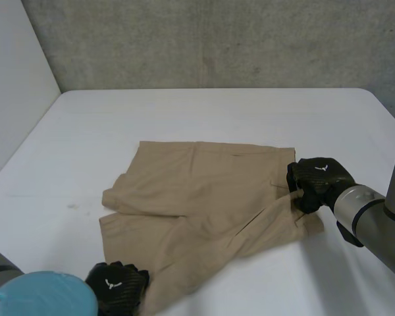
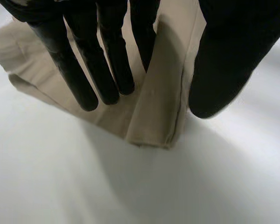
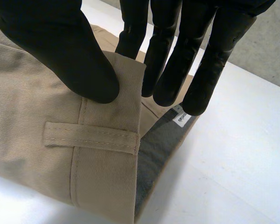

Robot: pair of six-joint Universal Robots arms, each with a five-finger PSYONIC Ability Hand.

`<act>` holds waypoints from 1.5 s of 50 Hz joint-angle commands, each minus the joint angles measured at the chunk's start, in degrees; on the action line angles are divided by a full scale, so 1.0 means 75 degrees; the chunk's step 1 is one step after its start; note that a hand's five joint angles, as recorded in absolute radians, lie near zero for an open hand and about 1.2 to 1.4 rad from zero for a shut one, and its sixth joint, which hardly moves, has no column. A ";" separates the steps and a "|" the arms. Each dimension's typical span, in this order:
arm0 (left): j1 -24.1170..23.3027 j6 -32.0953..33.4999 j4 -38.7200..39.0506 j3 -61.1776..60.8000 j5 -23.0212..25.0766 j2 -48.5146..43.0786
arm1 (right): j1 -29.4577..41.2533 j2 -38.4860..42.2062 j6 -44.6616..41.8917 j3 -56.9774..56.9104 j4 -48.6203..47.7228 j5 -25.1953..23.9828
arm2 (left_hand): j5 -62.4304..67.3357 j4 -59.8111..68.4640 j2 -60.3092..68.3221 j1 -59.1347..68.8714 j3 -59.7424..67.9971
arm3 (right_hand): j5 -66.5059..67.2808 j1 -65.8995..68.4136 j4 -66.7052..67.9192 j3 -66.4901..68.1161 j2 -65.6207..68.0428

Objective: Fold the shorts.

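Shorts of tan twill point(image 1: 204, 197) lay spread on the white worktop point(image 1: 184, 112), with the black right hand point(image 1: 319, 181) at their waistband end and the black left hand point(image 1: 118, 283) at their near leg hem. Along the left palm, straight fingers hung over that hem, holding nothing. Along the right palm, thumb and fingers pinched the waistband beside a belt loop point(image 3: 91, 137). The first fold seemed about to start; the left hand would first need a grip on the hem.

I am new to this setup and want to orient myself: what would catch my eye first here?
Tan shorts lie spread in the middle of the white table. The right hand pinches their waistband between its thumb and fingers. The left hand lays straight fingers on a leg hem nearest the robot.
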 commanded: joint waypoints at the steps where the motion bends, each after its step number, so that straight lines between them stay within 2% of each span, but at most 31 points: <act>1: 0.0342 0.0134 0.0053 0.0269 -0.0057 -0.0365 | -0.0001 -0.0023 -0.0355 -0.0005 0.0158 -0.0057 | 0.4290 0.4260 0.4255 0.4099 0.4258 | 0.1687 0.3251 0.1565 0.1666 0.1735; 5: 0.0553 0.0426 0.0041 0.0901 -0.0034 0.0021 | -0.0001 -0.0023 -0.1537 0.0019 0.0660 -0.0010 | 0.4290 0.4260 0.4255 0.4099 0.4258 | 0.1687 0.3251 0.1565 0.1666 0.1735; 7: 0.0856 0.1090 0.0053 0.1298 0.0012 0.0255 | -0.0025 -0.0035 -0.2320 -0.0039 0.1104 0.0013 | 0.4290 0.4260 0.4255 0.4099 0.4258 | 0.1687 0.3251 0.1565 0.1666 0.1735; 10: 0.1290 0.1855 0.0134 0.1710 0.0141 0.0256 | -0.0048 -0.0046 -0.2851 -0.0180 0.1434 0.0037 | 0.4290 0.4260 0.4255 0.4099 0.4258 | 0.1687 0.3251 0.1565 0.1666 0.1735; 11: 0.1570 0.2275 0.0228 0.1990 0.0304 0.0163 | -0.0060 -0.0058 -0.2933 -0.0331 0.1493 0.0014 | 0.4290 0.4260 0.4255 0.4099 0.4258 | 0.1687 0.3251 0.1565 0.1666 0.1735; 14: 0.1888 0.2793 0.0450 0.2483 0.0574 -0.0328 | -0.0037 -0.0070 -0.2724 -0.0671 0.1401 0.0002 | 0.4290 0.4260 0.4255 0.4099 0.4258 | 0.1687 0.3251 0.1565 0.1666 0.1735; 15: 0.2087 0.3073 0.0590 0.2914 0.0749 -0.0794 | -0.0048 -0.0058 -0.2456 -0.0939 0.1249 0.0025 | 0.4290 0.4260 0.4255 0.4099 0.4258 | 0.1687 0.3251 0.1565 0.1666 0.1735; 19: 0.2614 0.3461 0.0732 0.4155 0.0926 -0.1826 | -0.0025 0.0386 -0.1845 -0.1714 0.0768 0.0060 | 0.4290 0.4260 0.4255 0.4099 0.4258 | 0.1687 0.3251 0.1565 0.1666 0.1735; 25: 0.2827 0.3755 0.0791 0.6313 0.1161 -0.3363 | 0.0045 0.1207 -0.1633 -0.2747 0.0474 0.0541 | 0.4290 0.4260 0.4255 0.4099 0.4258 | 0.1687 0.3251 0.1565 0.1666 0.1735; 26: 0.2839 0.3895 0.0791 0.6943 0.1382 -0.3783 | 0.0057 0.1579 -0.1622 -0.3292 0.0451 0.0831 | 0.4290 0.4260 0.4255 0.4099 0.4258 | 0.1687 0.3251 0.1565 0.1666 0.1735; 30: 0.2885 0.4212 0.1013 0.7990 0.1933 -0.4559 | 0.0057 0.2378 -0.1563 -0.4210 0.0206 0.1115 | 0.4290 0.4260 0.4255 0.4099 0.4258 | 0.1687 0.3251 0.1565 0.1666 0.1735; 31: 0.2920 0.4421 0.1431 0.8607 0.2283 -0.5106 | 0.0046 0.2658 -0.1563 -0.4525 -0.0062 0.1150 | 0.4290 0.4260 0.4255 0.4099 0.4258 | 0.1687 0.3251 0.1565 0.1666 0.1735; 38: 0.3108 0.4856 0.2325 0.9749 0.2497 -0.6211 | 0.0092 0.3655 -0.1668 -0.5324 -0.1294 0.1548 | 0.4290 0.4260 0.4255 0.4099 0.4258 | 0.1687 0.3251 0.1565 0.1666 0.1735; 39: 0.3201 0.4996 0.2431 1.0191 0.2567 -0.6665 | 0.0139 0.3796 -0.1680 -0.5418 -0.1365 0.1560 | 0.4290 0.4260 0.4255 0.4099 0.4258 | 0.1687 0.3251 0.1565 0.1666 0.1735; 47: 0.3366 0.5126 0.2607 1.0770 0.2989 -0.7806 | 0.0374 0.5097 -0.2277 -0.6437 -0.1506 0.1584 | 0.4290 0.4260 0.4255 0.4099 0.4258 | 0.1687 0.3251 0.1565 0.1666 0.1735; 50: 0.3389 0.5126 0.3004 1.0747 0.3118 -0.7982 | 0.0385 0.5366 -0.2592 -0.6601 -0.1506 0.1584 | 0.4290 0.4260 0.4255 0.4099 0.4258 | 0.1687 0.3251 0.1565 0.1666 0.1735; 51: 0.3378 0.5126 0.3493 1.0688 0.3234 -0.8122 | 0.0409 0.5507 -0.2792 -0.6707 -0.1506 0.1607 | 0.4290 0.4260 0.4255 0.4099 0.4258 | 0.1687 0.3251 0.1565 0.1666 0.1735; 53: 0.3378 0.5126 0.3660 1.0688 0.3270 -0.8158 | 0.0444 0.5601 -0.2944 -0.6789 -0.1506 0.1630 | 0.4290 0.4260 0.4255 0.4099 0.4258 | 0.1687 0.3251 0.1565 0.1666 0.1735; 54: 0.3378 0.5103 0.4022 1.0583 0.3340 -0.8193 | 0.0456 0.5648 -0.3039 -0.6859 -0.1506 0.1642 | 0.4026 0.3996 0.3992 0.3836 0.3995 | 0.0384 0.1949 0.0263 0.0364 0.0432; 55: 0.3389 0.5103 0.4223 1.0524 0.3364 -0.8205 | 0.0467 0.5649 -0.3086 -0.6918 -0.1518 0.1666 | 0.2825 0.2794 0.2790 0.2634 0.2793 | -0.3381 -0.1816 -0.3503 -0.3401 -0.3333; 56: 0.3378 0.5115 0.4607 1.0454 0.3353 -0.8193 | 0.0467 0.5649 -0.3086 -0.6919 -0.1518 0.1666 | -0.0096 -0.0126 -0.0131 -0.0287 -0.0127 | -0.3419 -0.1854 -0.3540 -0.3439 -0.3371; 58: 0.3355 0.5115 0.4950 1.0383 0.3329 -0.8170 | 0.0467 0.5579 -0.3098 -0.7023 -0.1541 0.1736 | -0.2626 -0.2657 -0.2661 -0.2817 -0.2658 | -0.7277 -0.5713 -0.7399 -0.7298 -0.7229; 59: 0.3308 0.5115 0.5218 1.0290 0.3341 -0.8135 | 0.0467 0.5579 -0.3098 -0.7024 -0.1541 0.1736 | -0.3992 -0.4022 -0.4026 -0.4183 -0.4023 | -0.7299 -0.5734 -0.7421 -0.7319 -0.7251; 61: 0.3272 0.5080 0.5442 1.0161 0.3365 -0.8076 | 0.0479 0.5276 -0.3017 -0.7118 -0.1565 0.1748 | -0.5043 -0.5074 -0.5078 -0.5234 -0.5075 | -0.7647 -0.6082 -0.7769 -0.7667 -0.7599; 65: 0.3202 0.5033 0.5631 0.9659 0.3318 -0.7377 | 0.0491 0.4664 -0.2805 -0.6966 -0.1565 0.1713 | -0.5043 -0.5074 -0.5078 -0.5234 -0.5075 | -0.7647 -0.6082 -0.7769 -0.7667 -0.7599; 67: 0.3167 0.4975 0.5631 0.9366 0.3306 -0.6932 | 0.0467 0.3895 -0.2258 -0.6604 -0.1670 0.1585 | -0.5043 -0.5074 -0.5078 -0.5234 -0.5075 | -0.7647 -0.6082 -0.7769 -0.7667 -0.7599; 68: 0.3144 0.4777 0.5631 0.8946 0.3306 -0.6406 | 0.0467 0.3891 -0.2254 -0.6602 -0.1670 0.1584 | -0.5043 -0.5074 -0.5078 -0.5234 -0.5075 | -0.7647 -0.6082 -0.7769 -0.7667 -0.7599; 69: 0.3132 0.4404 0.5608 0.8420 0.3306 -0.5843 | 0.0421 0.3102 -0.1721 -0.6138 -0.1821 0.1410 | -0.5043 -0.5074 -0.5078 -0.5234 -0.5075 | -0.7647 -0.6082 -0.7769 -0.7667 -0.7599; 72: 0.3120 0.4038 0.5596 0.7971 0.3294 -0.5395 | 0.0409 0.2686 -0.1506 -0.5854 -0.1811 0.1303 | -0.5043 -0.5074 -0.5078 -0.5234 -0.5075 | -0.7647 -0.6082 -0.7769 -0.7667 -0.7599; 73: 0.3132 0.3468 0.5561 0.7343 0.3283 -0.4673 | 0.0397 0.2069 -0.1319 -0.5411 -0.1730 0.1128 | -0.5038 -0.5068 -0.5072 -0.5228 -0.5069 | -0.7647 -0.6082 -0.7769 -0.7667 -0.7599; 75: 0.3143 0.3078 0.5491 0.6893 0.3248 -0.4176 | 0.0385 0.1678 -0.1270 -0.5046 -0.1659 0.0987 | -0.5015 -0.5045 -0.5050 -0.5206 -0.5047 | -0.7647 -0.6082 -0.7769 -0.7667 -0.7599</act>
